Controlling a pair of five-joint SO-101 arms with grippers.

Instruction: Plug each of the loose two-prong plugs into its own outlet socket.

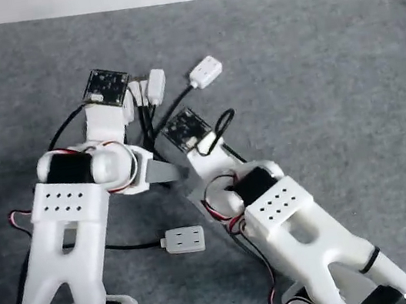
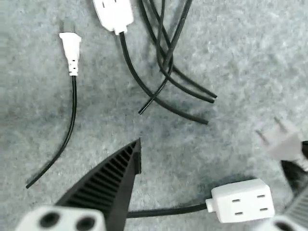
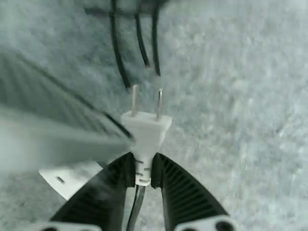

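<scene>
We are looking first at the right gripper (image 3: 142,166), which is pinching the base of a white two-prong plug (image 3: 146,127). The grip is sitting low on the body, we judge, so that both prongs are standing bare. They are pointing toward the cut ends of the black cord bundle (image 3: 140,43), just short of it. The left gripper (image 2: 214,156) is standing wide and holding nothing, with a socket block (image 2: 243,199) lying slots-up in the gap between its fingers, on the near side of the cord bundle. We are taking that spread as readiness to steady the block for the incoming plug. The left wrist view is giving us what the right wrist view is blurring: the block's slots, and a loose plug (image 2: 70,45) lying on the grey carpet (image 2: 250,57) beside the cord bundle, apart from it. The high view is adding the layout. What we take to be that same block is lying well apart from the cord bundle on its near side, while a far white block (image 1: 205,71), likely another socket, is resting just beyond the bundle.
</scene>
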